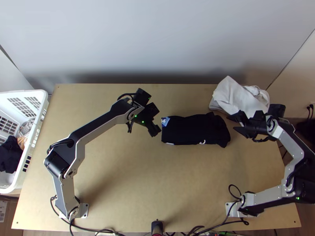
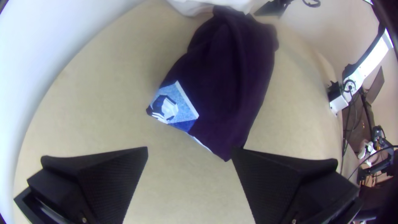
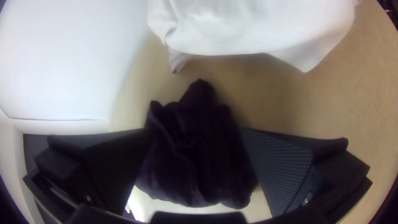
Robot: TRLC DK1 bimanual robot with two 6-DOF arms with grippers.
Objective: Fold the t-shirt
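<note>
Black fabric: the t-shirt (image 1: 193, 129) lies near the middle of the table (image 1: 157, 185), already folded into a narrow, layered strip between the two arms. The step in hand is judged to be squaring this strip, or a cross fold bringing one end over the other. The near long edge should be dealt with first; it runs fairly straight and gives a sound line to match. At the left end, the left gripper (image 2: 190, 148) has its jaws spread, pinching nothing; contact with the near corner cannot be confirmed. Its jaws should go down low and take every layer, since a shallow pinch could peel off the top one. The right gripper (image 3: 194, 130) also has its jaws spread and without cloth, beyond the right end; that end would need flattening before any carry. On its far side, the white cloth (image 1: 240, 96) sits close enough to be snagged, so a low, short approach is advised. Condition of the garment: small white marks (image 1: 202, 142) along the near edge; ridges and loose creases across the body; left end neat and nearly square; right end bunched and uneven; blue-and-white print (image 1: 165, 121) exposed at the far left corner.
</note>
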